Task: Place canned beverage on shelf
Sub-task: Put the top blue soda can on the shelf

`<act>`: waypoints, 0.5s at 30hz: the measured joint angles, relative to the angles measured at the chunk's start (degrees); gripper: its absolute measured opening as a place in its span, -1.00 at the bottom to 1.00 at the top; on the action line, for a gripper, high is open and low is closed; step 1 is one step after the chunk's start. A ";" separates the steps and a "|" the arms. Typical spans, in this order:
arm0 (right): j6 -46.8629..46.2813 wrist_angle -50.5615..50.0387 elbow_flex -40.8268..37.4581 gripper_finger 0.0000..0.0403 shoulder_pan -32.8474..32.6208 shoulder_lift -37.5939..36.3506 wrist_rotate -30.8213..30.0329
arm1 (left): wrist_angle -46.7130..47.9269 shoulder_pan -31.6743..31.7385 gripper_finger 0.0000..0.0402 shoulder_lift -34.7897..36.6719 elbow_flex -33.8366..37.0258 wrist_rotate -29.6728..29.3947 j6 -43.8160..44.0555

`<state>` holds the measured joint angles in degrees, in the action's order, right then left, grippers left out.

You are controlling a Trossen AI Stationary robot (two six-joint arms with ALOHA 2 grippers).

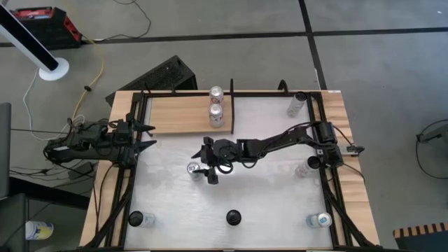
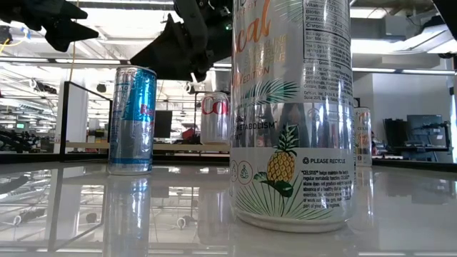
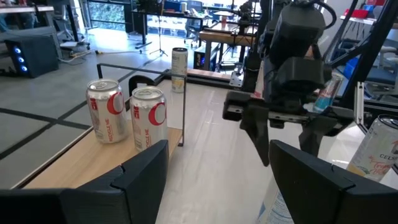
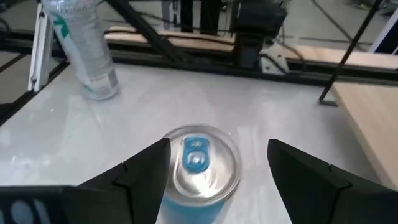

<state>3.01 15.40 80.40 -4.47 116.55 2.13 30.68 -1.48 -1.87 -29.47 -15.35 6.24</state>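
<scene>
A slim blue-and-silver can (image 1: 194,169) stands upright on the white table; it also shows in the low view (image 2: 132,120). My right gripper (image 1: 206,162) is open just above it, and in the right wrist view (image 4: 219,155) its fingers stand on either side of the can's top (image 4: 198,163) without touching it. The wooden shelf (image 1: 175,115) lies at the table's far left and carries two red-and-white cans (image 1: 216,93) (image 1: 216,115) at its right end. My left gripper (image 1: 145,137) waits open at the table's left edge, beside the shelf.
Cans stand at the far right (image 1: 297,103), the right edge (image 1: 306,166), the near right (image 1: 320,220) and the near left (image 1: 134,219). A tall pineapple-print can (image 1: 233,217) stands at the near middle. Black rails (image 1: 231,105) edge the shelf.
</scene>
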 joint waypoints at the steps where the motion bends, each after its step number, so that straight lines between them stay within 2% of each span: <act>1: -0.12 -0.22 0.00 0.45 0.00 0.00 0.39 | 0.00 -0.01 0.30 0.00 0.00 0.00 0.00; 6: -0.19 -0.62 0.00 0.45 -0.02 0.00 2.58 | 0.00 -0.02 0.30 0.00 0.00 0.00 0.00; 15: -0.09 -0.55 0.00 0.45 -0.20 0.00 2.78 | 0.00 -0.01 0.30 0.00 0.00 0.00 0.00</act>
<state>2.93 14.85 80.40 -4.67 116.55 4.91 30.67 -1.49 -1.87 -29.47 -15.35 6.24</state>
